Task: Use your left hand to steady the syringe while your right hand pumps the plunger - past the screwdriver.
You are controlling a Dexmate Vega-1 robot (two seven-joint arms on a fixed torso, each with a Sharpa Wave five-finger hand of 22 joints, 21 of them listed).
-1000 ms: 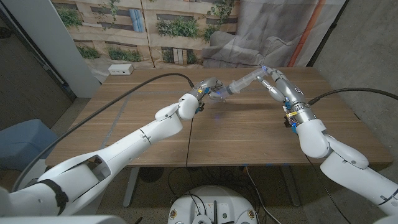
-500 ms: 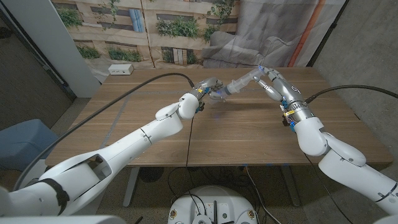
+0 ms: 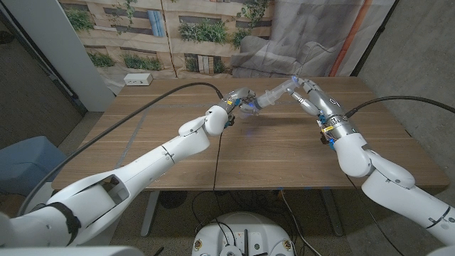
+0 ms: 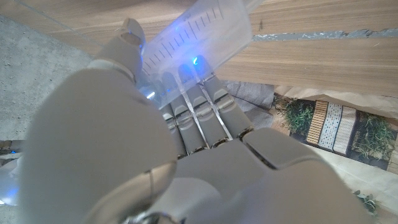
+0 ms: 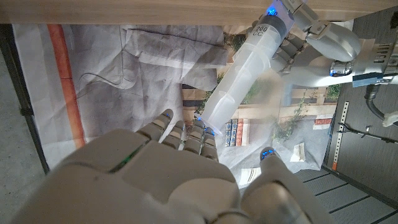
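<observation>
So I've got the syringe (image 3: 272,94) up off the table (image 3: 270,153), lying slantwise at about 2 o'clock in the head view, over the far half of the wood. My left hand (image 3: 242,99) grips its barrel end: in the left wrist view the fingers (image 4: 199,109) lie pressed together side by side, curled round the clear graduated barrel (image 4: 199,31) (blue glow on it). My right hand (image 3: 310,94) sits at the plunger end, at 3 o'clock from the left hand. In the right wrist view its fingers (image 5: 186,134) are close together, touching the end of the syringe (image 5: 245,74); thumb (image 5: 268,162) stands apart. Whether it really clamps the plunger, I can't tell. A white box (image 3: 137,80) lies on the far left corner of the table, near 10 o'clock, well apart from both hands.
</observation>
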